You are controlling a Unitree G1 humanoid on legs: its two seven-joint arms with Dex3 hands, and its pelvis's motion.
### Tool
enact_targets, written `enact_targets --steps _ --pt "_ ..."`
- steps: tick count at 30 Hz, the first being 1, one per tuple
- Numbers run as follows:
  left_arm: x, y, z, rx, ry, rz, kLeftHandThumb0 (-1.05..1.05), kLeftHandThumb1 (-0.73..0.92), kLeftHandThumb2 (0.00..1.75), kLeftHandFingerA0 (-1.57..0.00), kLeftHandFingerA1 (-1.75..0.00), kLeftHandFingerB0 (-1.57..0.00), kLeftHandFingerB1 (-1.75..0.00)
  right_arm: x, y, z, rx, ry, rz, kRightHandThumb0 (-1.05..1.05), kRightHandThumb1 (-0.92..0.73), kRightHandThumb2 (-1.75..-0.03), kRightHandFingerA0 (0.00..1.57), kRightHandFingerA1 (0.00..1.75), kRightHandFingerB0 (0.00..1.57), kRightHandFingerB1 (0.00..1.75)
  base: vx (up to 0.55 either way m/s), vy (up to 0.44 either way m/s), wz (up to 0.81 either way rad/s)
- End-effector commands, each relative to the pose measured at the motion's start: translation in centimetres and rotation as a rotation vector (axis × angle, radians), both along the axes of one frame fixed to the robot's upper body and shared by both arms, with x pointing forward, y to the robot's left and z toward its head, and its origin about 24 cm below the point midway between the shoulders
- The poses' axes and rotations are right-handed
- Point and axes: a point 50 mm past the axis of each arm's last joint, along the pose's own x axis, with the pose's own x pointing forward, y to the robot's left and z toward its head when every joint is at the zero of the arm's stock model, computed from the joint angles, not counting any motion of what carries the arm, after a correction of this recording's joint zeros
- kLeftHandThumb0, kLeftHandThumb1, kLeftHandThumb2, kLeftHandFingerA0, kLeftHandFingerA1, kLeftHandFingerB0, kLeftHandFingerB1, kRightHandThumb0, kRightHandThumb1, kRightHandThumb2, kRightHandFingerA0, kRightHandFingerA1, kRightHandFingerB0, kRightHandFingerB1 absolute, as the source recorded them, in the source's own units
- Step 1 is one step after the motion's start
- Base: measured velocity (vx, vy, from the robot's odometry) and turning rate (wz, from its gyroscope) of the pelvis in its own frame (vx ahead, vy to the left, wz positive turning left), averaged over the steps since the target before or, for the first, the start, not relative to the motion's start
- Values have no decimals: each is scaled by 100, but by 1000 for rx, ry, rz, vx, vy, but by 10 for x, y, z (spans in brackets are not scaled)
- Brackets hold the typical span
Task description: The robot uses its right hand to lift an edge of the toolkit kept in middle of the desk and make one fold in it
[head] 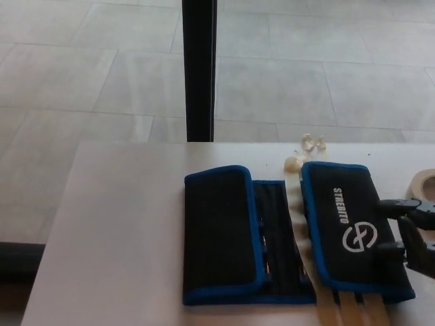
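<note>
Toolkit [285, 234] — black fabric, blue-piped, both flaps folded | right robot hand [413, 234] — fingers spread at edge

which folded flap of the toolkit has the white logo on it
The right flap, next to the right robot hand. It bears white lettering and a round logo; the left flap is plain black with blue trim.

At the lower right edge of the frame only the robot's right hand [413, 231] shows. It is matte black throughout, built of blocky, hard-edged segments. Its thick fingers [397, 204] are squared at the tips, with joints showing as dark seams.
</note>
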Motion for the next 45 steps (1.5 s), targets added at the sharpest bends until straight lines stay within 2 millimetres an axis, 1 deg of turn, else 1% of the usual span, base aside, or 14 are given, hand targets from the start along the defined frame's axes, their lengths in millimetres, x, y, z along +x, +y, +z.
enact_targets --steps 1,2,3,13,20,23,24,25,29,30,32,33,36,45 --pt "7 5 10 24 -6 -5 -79 81 64 -57 -64 -48 -52 2 4 -5 -47 -16 -6 -58 -74 -63 70 53 47 42 0 0 0" --pt "8 5 10 26 -4 -7 -78 81 65 -57 -63 -46 -52 2 8 -5 -54 -20 11 -61 -60 -95 62 64 44 56 0 0 0" --pt "8 6 11 26 -5 -5 -79 81 65 -56 -63 -46 -51 2 15 -8 -59 -22 28 -60 -75 -62 69 53 53 42 0 0 0" --pt "14 9 18 50 -1 -17 -79 80 64 -58 -64 -50 -54 -13 57 -23 -137 -9 168 -58 -74 -62 70 61 61 45 0 0 0" --pt "13 10 18 52 -3 -16 -80 80 64 -56 -67 -49 -55 -12 35 7 -120 -70 163 -58 -76 -63 67 59 50 42 0 0 0" --pt "13 10 18 46 -9 -8 -78 80 65 -57 -67 -46 -54 -11 15 33 -118 -112 123 -50 -77 -63 68 55 48 40 0 0 0" --pt "12 10 18 45 -5 -8 -78 80 64 -55 -65 -45 -52 -12 7 41 -119 -147 115 -52 -63 -96 59 64 41 55 0 0 0" --pt "11 10 17 48 3 -12 -78 81 64 -55 -63 -47 -53 -13 -7 54 -94 -181 70 -53 -77 -64 63 50 47 40 0 0 0" --pt "8 10 16 48 7 -11 -79 81 63 -55 -64 -48 -53 -18 -29 77 -69 -229 -19 -54 -76 -64 67 47 50 40 0 0 0" --pt "7 11 16 52 13 -15 -80 81 64 -56 -63 -47 -52 -23 -54 99 -16 -293 -104 -56 -60 -94 60 63 43 55 0 0 0" --pt "7 10 16 50 12 -13 -80 81 65 -55 -64 -46 -52 -27 -63 108 -28 -319 -143 -56 -60 -94 62 63 45 55 0 0 0" --pt "8 10 15 51 13 -10 -80 81 64 -56 -63 -47 -51 -31 -74 117 -18 -357 -188 -49 -76 -63 69 48 49 42 0 0 0" --pt "7 10 15 47 16 -12 -79 81 65 -56 -61 -47 -50 -49 -108 133 8 -428 -339 -45 -78 -64 64 47 48 40 0 0 0" --pt "6 8 11 29 6 6 -79 81 65 -54 -64 -47 -52 -120 -220 88 132 -592 -1122 -58 -73 -63 79 51 50 40 0 0 0"
